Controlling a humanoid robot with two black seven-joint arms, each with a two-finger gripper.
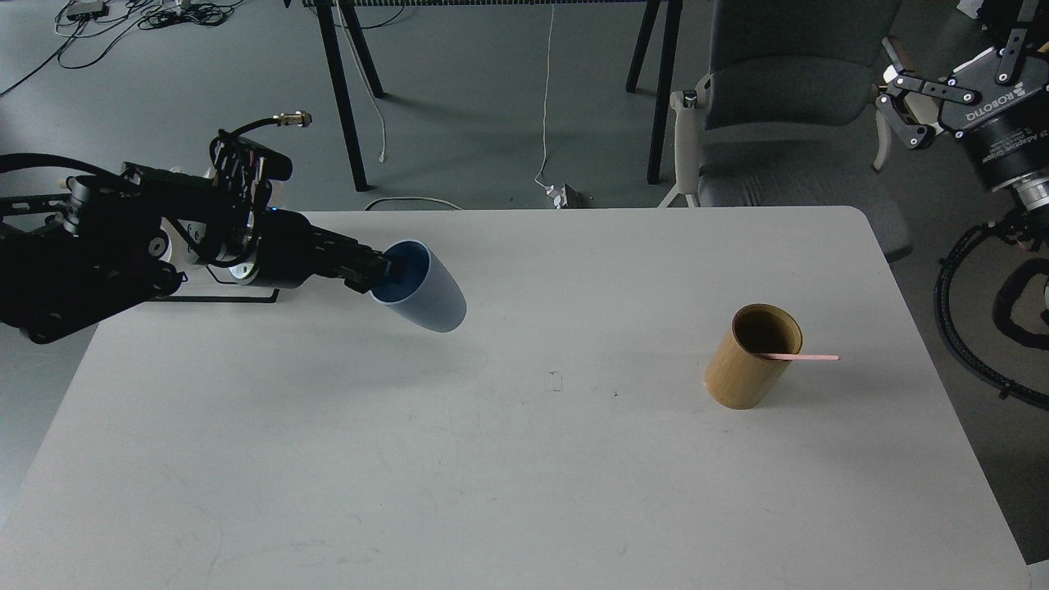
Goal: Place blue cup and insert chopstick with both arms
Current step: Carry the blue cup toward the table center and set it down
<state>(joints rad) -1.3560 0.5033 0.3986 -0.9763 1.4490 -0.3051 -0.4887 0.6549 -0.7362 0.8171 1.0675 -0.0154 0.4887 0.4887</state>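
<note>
The pale-blue cup (426,291) hangs tilted above the left half of the white table (524,459), its mouth turned towards my left arm. My left gripper (383,273) is shut on the cup's rim, one finger inside. A pink chopstick (807,357) leans out of the tan bamboo holder (750,360), which stands upright at the right of the table. My right gripper (905,106) is open and empty, high up past the table's far right corner.
The black mug rack is mostly hidden behind my left arm (98,246). A grey chair (778,106) stands behind the table's far right edge. Black table legs (344,98) and cables are on the floor beyond.
</note>
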